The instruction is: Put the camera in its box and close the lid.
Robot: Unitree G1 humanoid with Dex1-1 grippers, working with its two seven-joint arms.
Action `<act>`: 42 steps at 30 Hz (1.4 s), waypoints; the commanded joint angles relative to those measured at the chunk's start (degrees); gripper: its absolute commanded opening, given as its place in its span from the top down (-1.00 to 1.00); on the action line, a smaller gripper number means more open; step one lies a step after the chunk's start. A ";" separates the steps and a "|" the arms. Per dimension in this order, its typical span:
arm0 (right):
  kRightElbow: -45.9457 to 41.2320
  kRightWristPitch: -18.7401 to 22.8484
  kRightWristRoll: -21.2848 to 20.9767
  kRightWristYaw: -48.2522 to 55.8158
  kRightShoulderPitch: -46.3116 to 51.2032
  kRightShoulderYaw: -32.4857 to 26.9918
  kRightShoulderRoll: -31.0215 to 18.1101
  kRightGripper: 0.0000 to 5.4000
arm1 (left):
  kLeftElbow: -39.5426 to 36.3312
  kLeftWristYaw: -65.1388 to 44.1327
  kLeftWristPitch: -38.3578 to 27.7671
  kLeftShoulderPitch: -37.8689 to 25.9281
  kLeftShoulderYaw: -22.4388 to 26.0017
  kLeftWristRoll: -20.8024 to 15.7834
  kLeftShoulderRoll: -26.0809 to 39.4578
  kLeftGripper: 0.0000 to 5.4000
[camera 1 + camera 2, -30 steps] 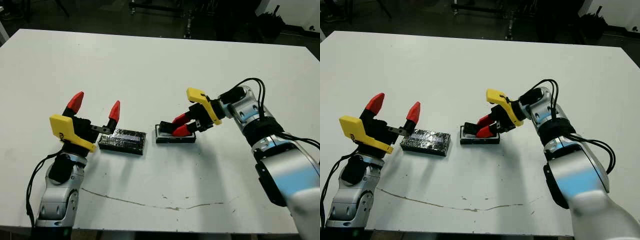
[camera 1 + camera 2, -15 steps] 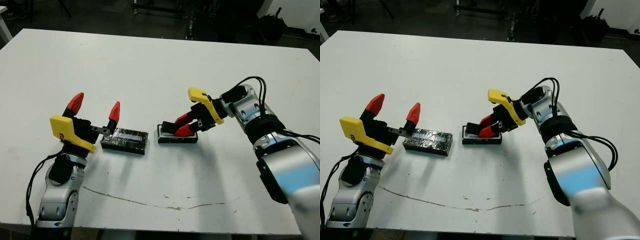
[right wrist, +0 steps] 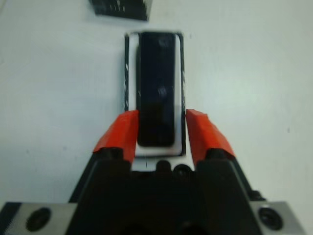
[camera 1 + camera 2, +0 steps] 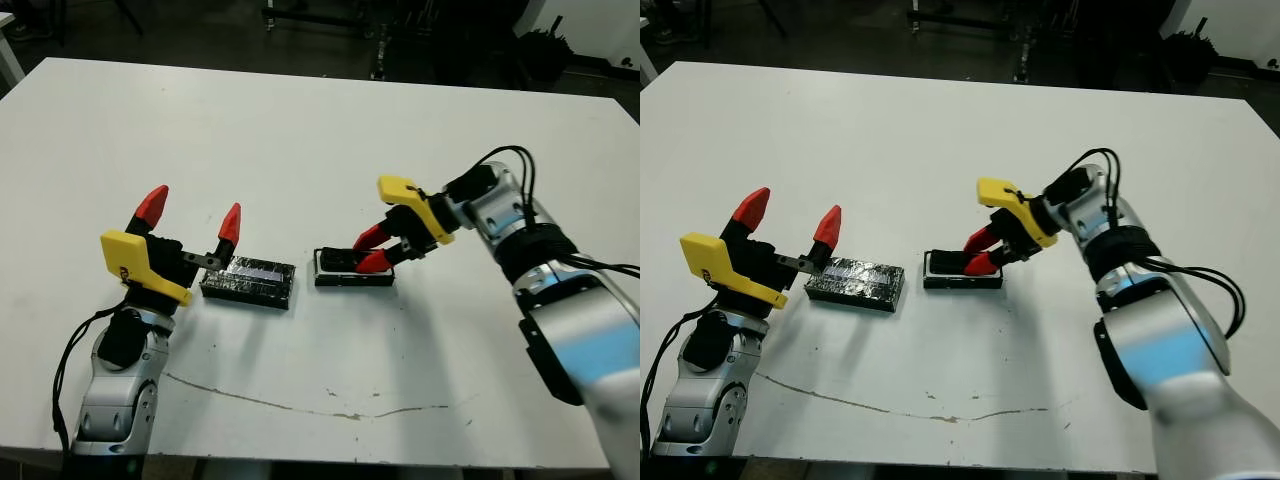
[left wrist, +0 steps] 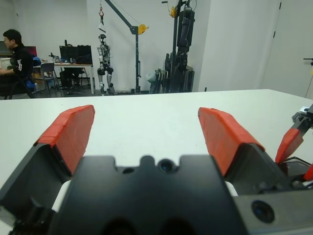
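In the left eye view, the right claw (image 4: 371,250) is seen at the near-right end of the box (image 4: 352,268), its two red fingers parted narrowly, one on either side of that end. The camera (image 4: 345,261) is seen lying inside the box, which rests on the white surface (image 4: 300,130). The lid (image 4: 247,281) lies flat on the surface just to the left of the box, apart from it. The left claw (image 4: 192,215) is held above the surface beside the lid's left end, fingers spread wide and pointing upward, with nothing between them

In the left wrist view, the left claw's red fingers (image 5: 71,134) are shown wide apart and empty; a seated person (image 5: 17,56) is visible far beyond the surface

In the right wrist view, the camera is shown lengthwise within the box's white lining, and the right claw's fingers (image 3: 121,133) flank the box's nearest end; whether they press it cannot be told
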 commanded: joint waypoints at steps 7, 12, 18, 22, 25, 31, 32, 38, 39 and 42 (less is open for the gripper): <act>-0.66 -1.64 -2.76 -1.62 1.85 0.33 -2.58 -0.50 | -0.15 0.09 0.72 -0.03 -0.17 0.20 0.12 -1.00; -1.52 0.83 -2.54 -2.50 1.99 -0.39 -3.00 -0.76 | -0.15 0.26 0.51 0.04 -0.24 0.58 0.19 -1.00; -2.39 -0.03 -0.39 -1.67 1.34 -3.32 -4.67 -1.00 | -0.63 0.29 1.17 0.26 -0.15 0.09 0.12 -1.00; -6.07 2.02 1.79 -1.89 1.56 -6.51 -6.99 -1.00 | -0.68 0.28 1.38 0.26 -0.13 -0.17 0.03 -1.00; -11.53 5.25 5.02 -1.07 2.84 -9.61 -9.11 -1.00 | -0.67 0.41 1.24 0.26 -0.23 0.25 0.10 -1.00; -33.33 17.80 12.76 -11.71 14.05 -19.34 -10.75 -0.94 | -0.14 0.08 0.48 0.08 -0.06 0.50 0.39 -1.00; -38.31 19.38 13.61 -15.56 17.42 -21.27 -10.48 -0.92 | -0.15 0.05 0.42 0.01 0.04 0.60 0.56 -1.00; -60.99 18.52 17.47 -36.61 38.82 -30.71 -4.22 -0.63 | 1.55 -3.11 -1.18 -1.99 1.21 1.18 4.16 -1.00; -63.74 18.27 18.20 -39.25 41.97 -31.68 -2.95 -0.59 | 1.93 -4.37 -1.36 -2.48 1.43 0.95 5.24 -1.00; -73.65 18.42 20.61 -47.59 52.95 -34.38 2.21 -0.42 | 0.79 -8.60 1.43 -3.81 2.32 -0.98 9.41 -1.00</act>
